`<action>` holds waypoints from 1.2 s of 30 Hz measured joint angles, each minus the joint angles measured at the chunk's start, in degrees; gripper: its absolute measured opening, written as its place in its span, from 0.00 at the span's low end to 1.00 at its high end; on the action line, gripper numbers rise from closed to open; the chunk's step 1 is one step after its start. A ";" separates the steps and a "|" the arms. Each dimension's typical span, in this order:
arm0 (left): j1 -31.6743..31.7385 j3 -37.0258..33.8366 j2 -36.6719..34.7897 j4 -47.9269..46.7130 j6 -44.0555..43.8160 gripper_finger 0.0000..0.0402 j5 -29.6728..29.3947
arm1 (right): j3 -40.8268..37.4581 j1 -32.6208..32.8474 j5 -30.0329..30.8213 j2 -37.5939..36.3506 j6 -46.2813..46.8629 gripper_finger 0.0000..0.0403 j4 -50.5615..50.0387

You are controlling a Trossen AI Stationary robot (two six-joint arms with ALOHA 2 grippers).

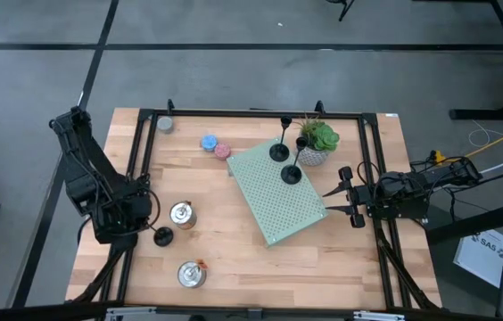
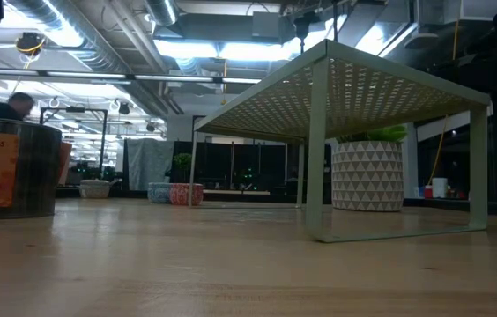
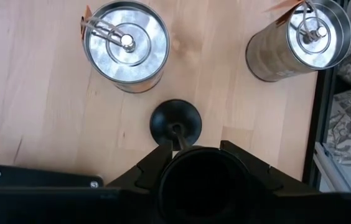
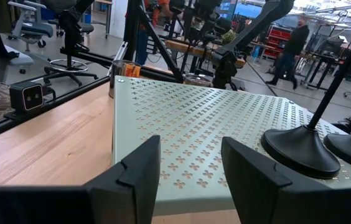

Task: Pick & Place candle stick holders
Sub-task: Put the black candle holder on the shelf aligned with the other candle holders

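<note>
1. So the left pincer (image 1: pixel 144 234) sits just left of the third candle stick holder (image 1: pixel 163 236), which stands on the wooden surface (image 1: pixel 234 267) just left of the two silver tins (image 1: pixel 181 214), well left of the green perforated rack (image 1: pixel 278 192).
2. From the left wrist view the holder's stem looks upright, rising right at the pincer's fingertips. Can't honestly tell if it's pinching the stem or merely around it.
3. The other two holders (image 1: pixel 279 152) already stand on the rack's far end, next to the potted plant (image 1: pixel 317 141).
4. The right pincer (image 1: pixel 345 198) hangs just right of the rack, spread and holding nothing. I'd say the left arm is clearly nearer for this one.
</note>
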 joint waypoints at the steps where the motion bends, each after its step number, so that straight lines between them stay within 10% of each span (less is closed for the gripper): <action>1: 0.00 0.00 -0.04 -0.02 0.00 0.30 0.00 | 0.00 -0.02 0.02 0.00 0.00 0.43 0.00; 36: 0.20 5.77 -5.87 2.78 -0.44 0.29 -6.19 | 0.00 0.00 0.00 -0.01 -0.02 0.43 0.00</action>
